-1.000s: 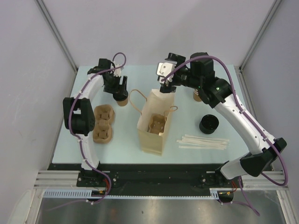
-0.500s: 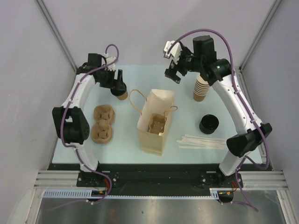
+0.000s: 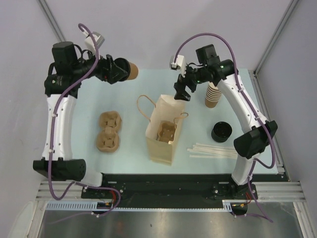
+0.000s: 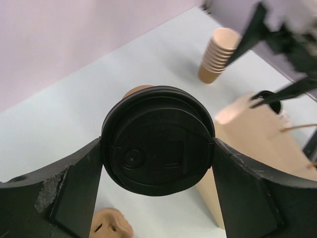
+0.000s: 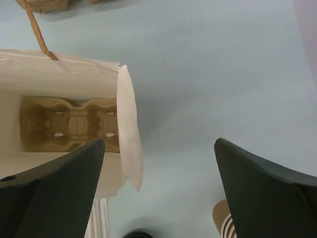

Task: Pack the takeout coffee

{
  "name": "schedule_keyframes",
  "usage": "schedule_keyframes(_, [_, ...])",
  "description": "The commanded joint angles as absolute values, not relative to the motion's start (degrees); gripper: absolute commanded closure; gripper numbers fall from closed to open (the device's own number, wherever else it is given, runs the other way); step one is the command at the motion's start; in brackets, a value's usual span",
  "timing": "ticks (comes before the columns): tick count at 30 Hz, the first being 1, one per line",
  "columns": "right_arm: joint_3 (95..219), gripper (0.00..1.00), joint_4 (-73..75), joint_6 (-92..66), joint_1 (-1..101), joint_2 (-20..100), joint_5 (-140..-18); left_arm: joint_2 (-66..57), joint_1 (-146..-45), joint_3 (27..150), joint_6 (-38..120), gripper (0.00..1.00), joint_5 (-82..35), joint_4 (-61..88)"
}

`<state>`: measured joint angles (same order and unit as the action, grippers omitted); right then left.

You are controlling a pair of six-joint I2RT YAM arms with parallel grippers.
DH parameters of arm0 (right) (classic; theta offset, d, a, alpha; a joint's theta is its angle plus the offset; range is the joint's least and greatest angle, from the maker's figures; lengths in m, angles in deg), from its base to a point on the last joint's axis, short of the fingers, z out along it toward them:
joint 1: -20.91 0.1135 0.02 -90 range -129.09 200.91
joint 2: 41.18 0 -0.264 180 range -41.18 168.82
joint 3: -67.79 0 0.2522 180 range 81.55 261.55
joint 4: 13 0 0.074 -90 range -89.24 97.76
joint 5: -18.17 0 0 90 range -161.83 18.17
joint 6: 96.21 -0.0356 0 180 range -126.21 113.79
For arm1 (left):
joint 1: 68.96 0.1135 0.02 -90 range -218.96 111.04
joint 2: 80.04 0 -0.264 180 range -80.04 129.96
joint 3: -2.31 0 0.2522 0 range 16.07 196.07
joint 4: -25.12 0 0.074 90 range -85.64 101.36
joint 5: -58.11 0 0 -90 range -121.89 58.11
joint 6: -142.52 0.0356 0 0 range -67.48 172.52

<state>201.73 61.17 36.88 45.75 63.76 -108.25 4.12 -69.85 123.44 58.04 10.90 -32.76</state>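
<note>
The takeout coffee [image 3: 130,70], a tan cup with a black lid [image 4: 158,141], is lifted off the table and lies on its side, its base pointing right. My left gripper [image 3: 119,71] is shut on it, one finger on each side of the lid rim. An open brown paper bag [image 3: 163,130] stands mid-table with a pulp cup carrier [image 5: 69,124] at its bottom. My right gripper [image 3: 181,90] hangs open and empty just behind the bag's back edge; its fingers [image 5: 64,183] straddle the bag's rim [image 5: 130,134].
A stack of lidless tan cups [image 3: 213,95] stands at the back right. A pile of black lids [image 3: 221,131] and a row of white sticks [image 3: 215,151] lie right of the bag. One pulp carrier lies left of it.
My left arm has raised the cup from the table behind the carrier and tipped it sideways. The right gripper went up from the bag, then came down and left to behind its back edge.
</note>
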Motion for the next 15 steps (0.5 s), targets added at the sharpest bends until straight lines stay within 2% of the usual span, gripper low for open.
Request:
schedule_keyframes(1, [205.6,0.03,63.6,36.5,46.1,65.4,-111.3,-0.8,-74.3,123.8,61.2,0.58,18.9,-35.5])
schedule_keyframes(7, [209.8,0.10,66.8,36.6,46.1,69.8,-112.9,-3.8,-86.7,124.8,69.0,0.58,17.0,-41.2])
schedule_keyframes(13, [209.9,0.28,68.4,34.4,46.8,71.0,-115.6,-2.9,-96.8,124.4,75.0,0.59,8.7,-45.8])
schedule_keyframes(15, [208.3,0.37,68.4,32.7,47.3,70.6,-116.6,-2.2,-99.5,123.9,77.0,0.59,5.7,-46.4])
